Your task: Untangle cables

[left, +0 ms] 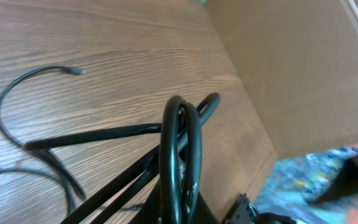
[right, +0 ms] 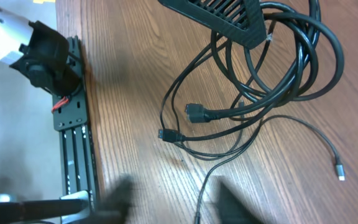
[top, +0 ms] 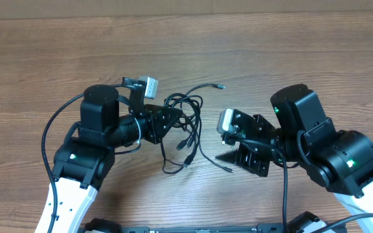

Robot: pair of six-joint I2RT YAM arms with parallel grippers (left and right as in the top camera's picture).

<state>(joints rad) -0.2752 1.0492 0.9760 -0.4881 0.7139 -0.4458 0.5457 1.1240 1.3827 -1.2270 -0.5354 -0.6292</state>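
The cables (top: 186, 126) hang in a loose knot above the bench (top: 44, 52), between the two arms. The left end effector (top: 173, 121) is clamped on the coiled part of the bundle. Its own camera shows several loops standing up right in front of the lens, lifted well off the wood. That grip looks meant to anchor the coil so that strands can be drawn away from it.

The right end effector (right: 173, 199) hangs high just beside the trailing ends, its fingers apart and holding nothing; it seems placed to take one loose strand. Nearest it are two small plugs (right: 193, 112) and a thinner cord that runs off to a silvery tip (right: 340, 176), which lies free of the coil. The thinner cord is probably the easiest first pull, as it crosses few others — the thicker loops overlap too closely to tell which is which.
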